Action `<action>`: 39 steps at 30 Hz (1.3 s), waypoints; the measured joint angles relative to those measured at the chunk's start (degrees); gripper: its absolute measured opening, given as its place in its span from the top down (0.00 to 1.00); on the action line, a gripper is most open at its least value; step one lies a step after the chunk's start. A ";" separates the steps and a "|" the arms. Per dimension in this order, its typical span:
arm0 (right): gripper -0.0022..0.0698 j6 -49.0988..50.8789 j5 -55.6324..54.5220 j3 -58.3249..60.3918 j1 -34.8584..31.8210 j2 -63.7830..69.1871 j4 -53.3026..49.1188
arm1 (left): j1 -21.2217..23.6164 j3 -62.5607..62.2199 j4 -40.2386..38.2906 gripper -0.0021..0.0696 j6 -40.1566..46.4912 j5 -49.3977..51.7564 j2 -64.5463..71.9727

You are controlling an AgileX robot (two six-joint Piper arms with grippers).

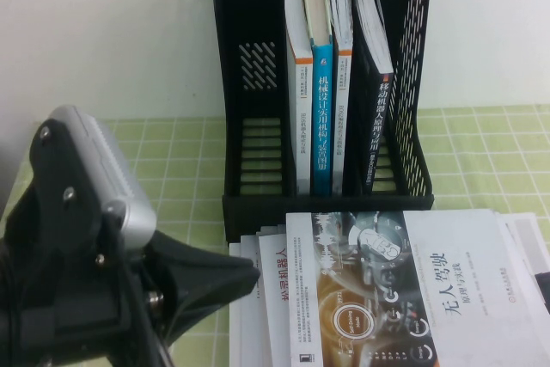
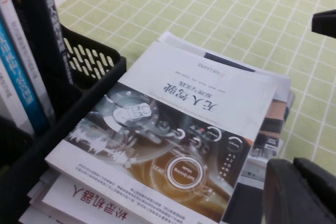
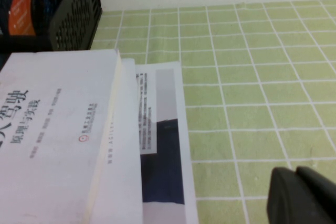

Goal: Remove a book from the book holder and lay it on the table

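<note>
Book (image 1: 376,100) upright in holder (image 1: 249,126), apart from both jaws.

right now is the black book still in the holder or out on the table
In: the black book stands upright in the book holder, rightmost slot. Left gripper hovers near the stack; right gripper over the table.

A white-covered book (image 1: 404,290) with a round dial picture lies on top of a pile of books (image 1: 262,298). A blue-spined book (image 1: 321,118) stands upright between two white-spined ones.
</note>
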 joint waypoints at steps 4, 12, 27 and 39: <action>0.97 0.00 0.00 0.00 0.00 0.00 0.00 | 0.00 0.00 -0.29 0.97 -0.77 -3.44 1.28; 0.97 0.00 0.00 0.00 0.00 0.00 0.00 | 0.00 0.00 -3.13 0.97 -1.12 -6.71 3.04; 0.97 0.00 0.00 0.00 0.00 0.00 0.00 | 0.00 0.00 -2.55 0.97 -1.29 -9.52 6.23; 0.97 0.00 0.00 0.00 0.00 0.00 0.10 | 0.00 0.00 -2.55 0.97 -1.29 -7.85 6.23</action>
